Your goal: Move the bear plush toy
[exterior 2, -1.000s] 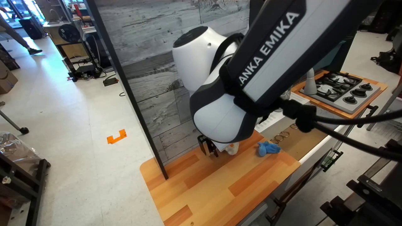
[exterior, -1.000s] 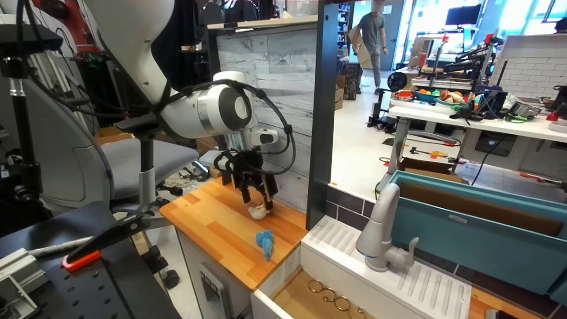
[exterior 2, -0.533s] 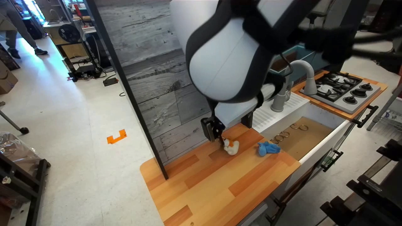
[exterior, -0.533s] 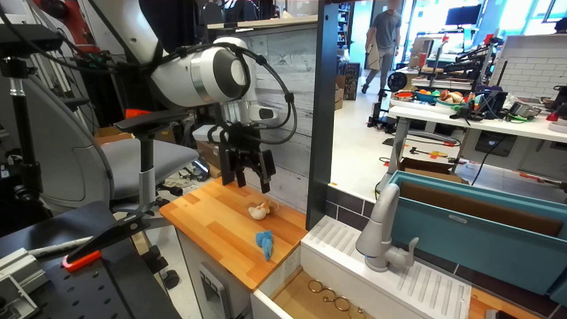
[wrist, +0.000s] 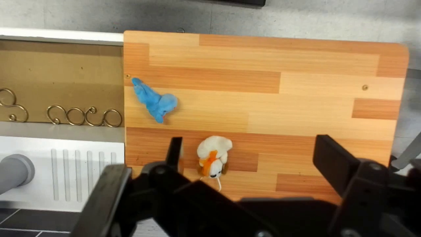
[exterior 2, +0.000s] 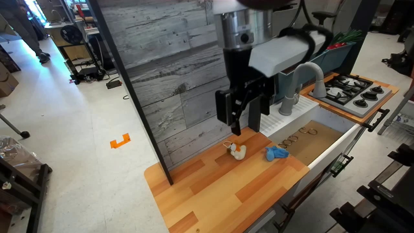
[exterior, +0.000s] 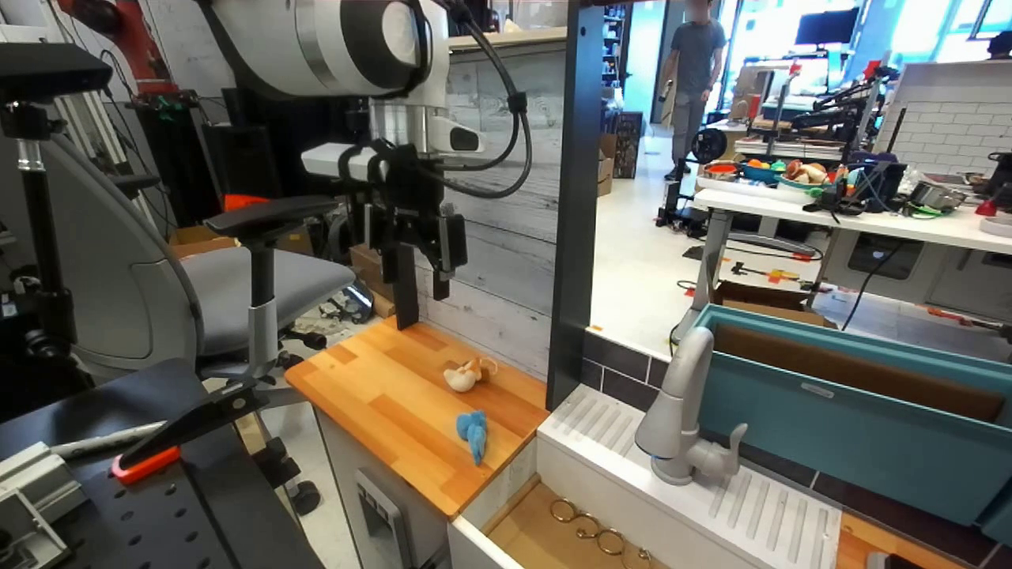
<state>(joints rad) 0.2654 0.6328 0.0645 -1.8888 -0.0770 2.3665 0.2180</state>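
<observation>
Cream plush (wrist: 213, 146) on counter (wrist: 322, 108), floor (exterior: 632, 269) beyond

Blue plush (wrist: 154, 101) on wood ctr (wrist: 296, 112) nr sink (wrist: 59, 36) w/ brass-clrd rings (wrist: 84, 117) inside, gry faucet (exterior: 684, 395), teal bin (exterior: 838, 435)

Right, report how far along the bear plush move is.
Done: the gripper has lifted clear of the cream bear plush toy, which lies on the wooden countertop. In hand: nothing; the jaws stand open above the toy. Left: possibly only backing away, if the toy is where it was wanted; otherwise the grasp and carry remain. The pictures don't show which.
</observation>
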